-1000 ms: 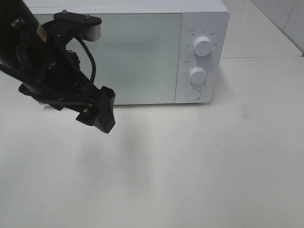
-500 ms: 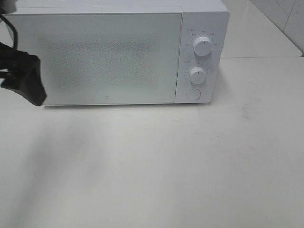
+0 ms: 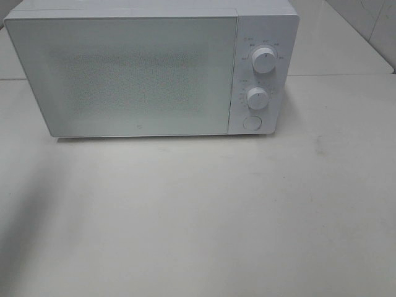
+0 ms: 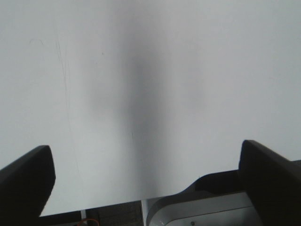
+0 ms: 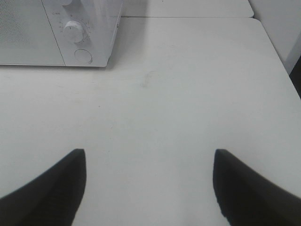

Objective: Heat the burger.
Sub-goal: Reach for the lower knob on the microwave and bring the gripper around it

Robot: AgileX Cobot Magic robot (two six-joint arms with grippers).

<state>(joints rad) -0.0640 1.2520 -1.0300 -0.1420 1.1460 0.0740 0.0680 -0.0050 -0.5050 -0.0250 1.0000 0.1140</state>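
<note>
The burger is out of view in every frame. A white microwave (image 3: 148, 68) stands at the back of the table with its frosted door shut; its corner with a knob shows in the right wrist view as the microwave (image 5: 80, 35). Neither arm appears in the exterior high view. My left gripper (image 4: 146, 174) is open over bare white table, nothing between its dark fingers (image 4: 26, 181). My right gripper (image 5: 148, 188) is also open and empty, well in front of the microwave's control side.
Two white knobs (image 3: 264, 62) and a round button (image 3: 251, 122) sit on the microwave's right panel. The white table (image 3: 216, 210) stretches in front of it. A table edge and a dark gap (image 5: 296, 70) show at the side of the right wrist view.
My left arm, which stood in front of the microwave door a second ago, has drawn back to the left and left the exterior high view.
</note>
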